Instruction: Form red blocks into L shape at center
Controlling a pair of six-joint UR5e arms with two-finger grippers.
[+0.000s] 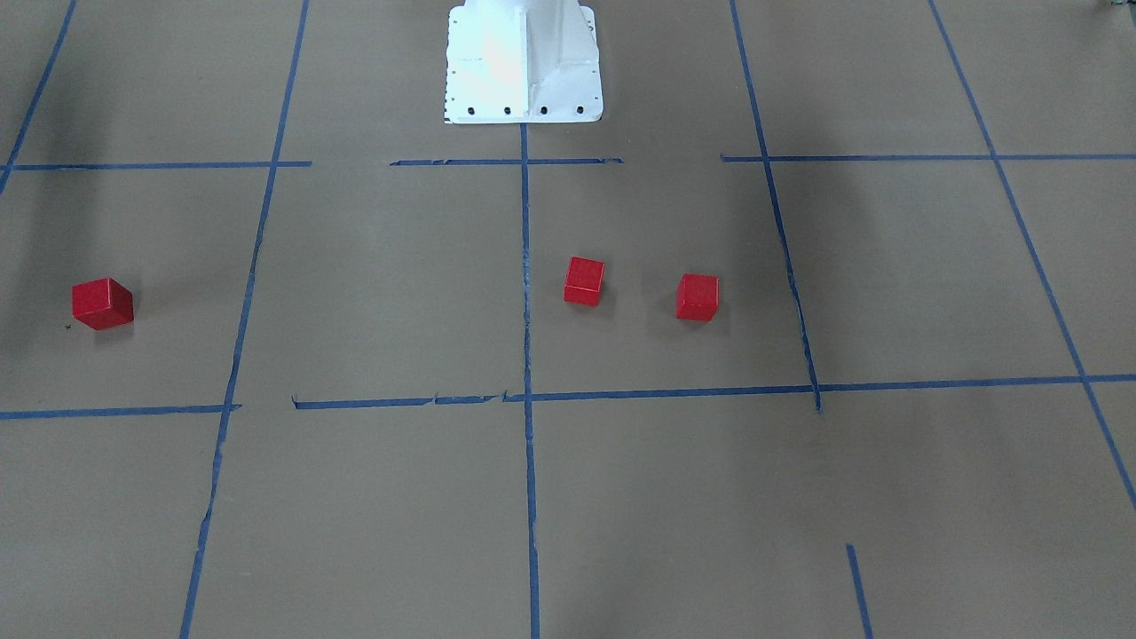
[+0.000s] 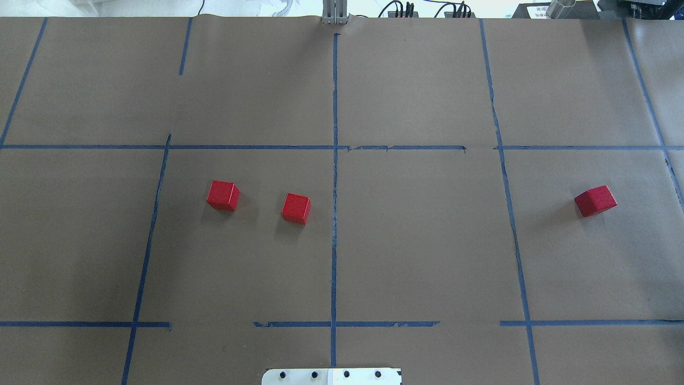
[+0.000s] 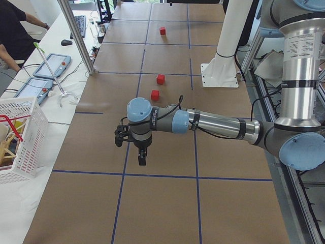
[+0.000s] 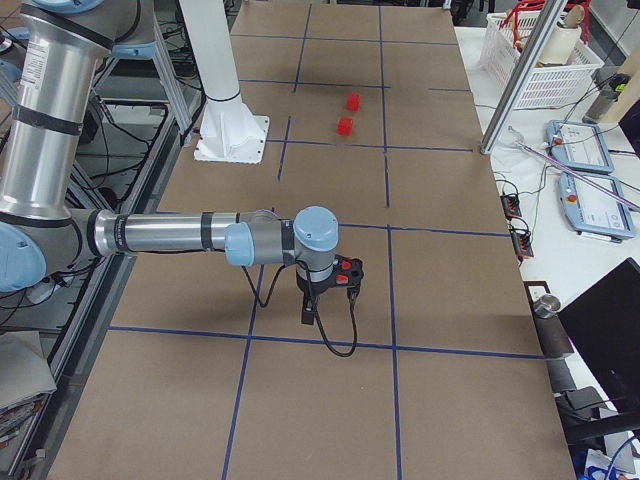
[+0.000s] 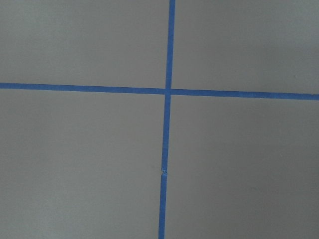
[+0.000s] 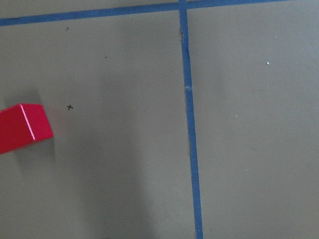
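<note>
Three red blocks lie apart on the brown board. Two sit left of the middle tape line, one farther out and one closer to the line; the front view shows them as a pair. The third block lies far right, turned at an angle, and shows at the edge of the right wrist view. The center holds no block. My left gripper hangs over the table's left end, away from the blocks. My right gripper hangs over the right end. Both are open.
The white robot base stands at the table's near edge. Blue tape lines grid the board. Off the table on the operators' side are a white basket, teach pendants, a metal post and a seated person.
</note>
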